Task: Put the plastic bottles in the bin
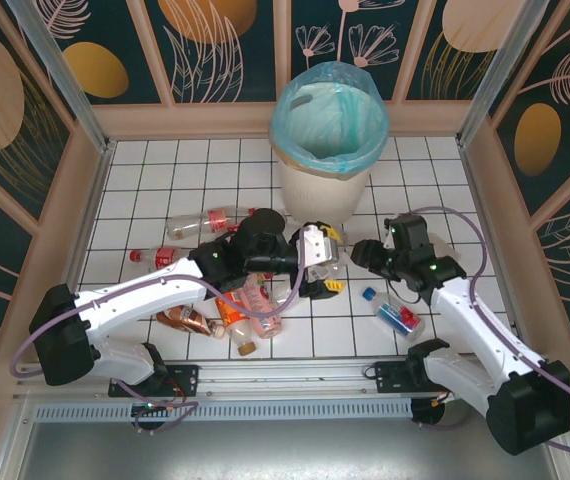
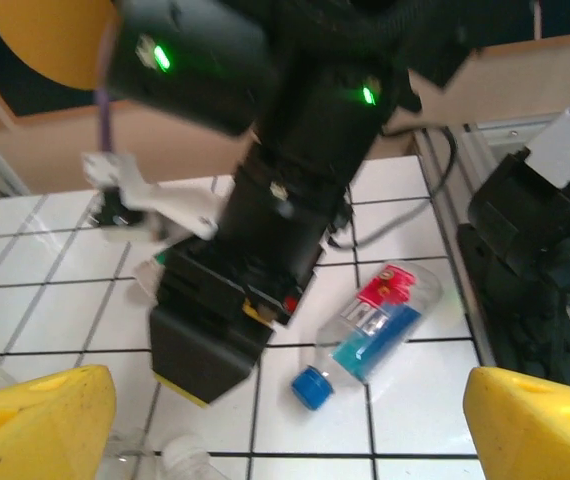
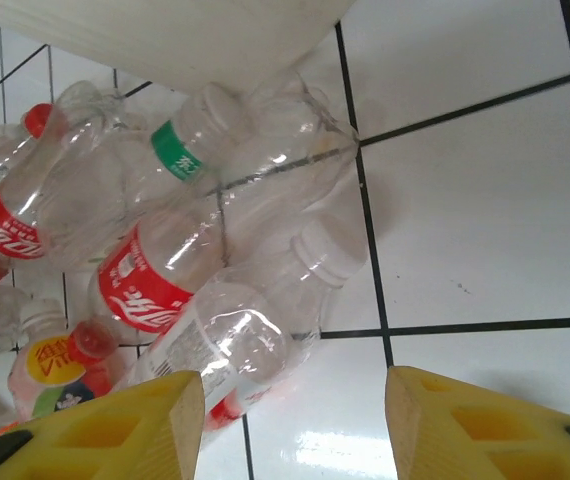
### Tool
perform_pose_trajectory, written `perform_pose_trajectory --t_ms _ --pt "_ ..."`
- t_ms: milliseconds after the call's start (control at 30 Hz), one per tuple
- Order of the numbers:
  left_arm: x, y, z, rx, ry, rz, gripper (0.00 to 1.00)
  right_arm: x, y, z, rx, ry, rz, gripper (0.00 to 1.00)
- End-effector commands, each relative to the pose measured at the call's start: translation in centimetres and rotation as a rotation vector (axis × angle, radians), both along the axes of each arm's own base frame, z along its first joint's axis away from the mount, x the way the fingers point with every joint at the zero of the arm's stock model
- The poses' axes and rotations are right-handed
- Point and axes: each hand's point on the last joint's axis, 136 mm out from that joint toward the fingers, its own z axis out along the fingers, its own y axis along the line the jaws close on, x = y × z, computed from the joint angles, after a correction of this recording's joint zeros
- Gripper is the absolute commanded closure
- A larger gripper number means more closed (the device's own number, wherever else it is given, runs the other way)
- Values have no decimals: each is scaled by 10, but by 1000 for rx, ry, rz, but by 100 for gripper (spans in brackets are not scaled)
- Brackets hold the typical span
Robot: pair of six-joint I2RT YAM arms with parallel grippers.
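**Clerk:** Entry one: jaws?

**Arm:** My left gripper (image 2: 285, 420) has its yellow tips at the lower corners of its wrist view, wide apart with nothing between them. My right gripper (image 3: 295, 430) has its fingers (image 3: 115, 430) spread along the bottom edge of its wrist view, holding nothing.

**Clerk:** Entry two: stock?

**Arm:** The bin (image 1: 327, 130) stands top centre of the overhead view, its bag-lined mouth open. A cluster of bottles lies on the tiled table (image 1: 165, 170) at its foot. There, the white-capped clear bottle (image 3: 255, 330) lies just above my right fingers. The red-labelled cola bottle (image 3: 150, 280) touches its left side, and the green-banded bottle (image 3: 225, 140) lies nearer the bin wall. The blue-capped bottle (image 2: 370, 330) lies alone, right of centre in the left wrist view.

**Clerk:** Entry three: step in hand?

**Arm:** I judge it to be the right gripper's pick of the white-capped clear bottle.

**Clerk:** Handling notes?

**Arm:**
- Set one finger on each side of the labelled body, not the neck.
- Go low enough that the round wall cannot roll out from between the fingers.
- Keep the left finger from catching the cola bottle.
- Close gently, because thin clear plastic likely dents and slips.
- Lift straight up before swinging over the rim.
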Motion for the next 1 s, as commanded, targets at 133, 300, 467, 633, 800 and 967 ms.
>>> perform_pose_trajectory --t_ms 133,300,467,633,800,967 --pt "25 5 9 -13 -98 138 8 28 11 -19 151 -23 -82 47" --pt "22 4 10 -18 -88 124 7 31 16 -39 211 20 -79 47" --pt "22 4 8 -15 -85 122 7 31 22 -52 253 43 -73 48" --pt "21 2 7 -15 -75 113 7 30 24 -65 282 66 -76 48" --pt "20 2 7 -14 -72 110 7 32 28 -71 348 83 -68 47" --pt "20 1 4 -10 -64 103 7 35 33 -72 409 72 -51 47"
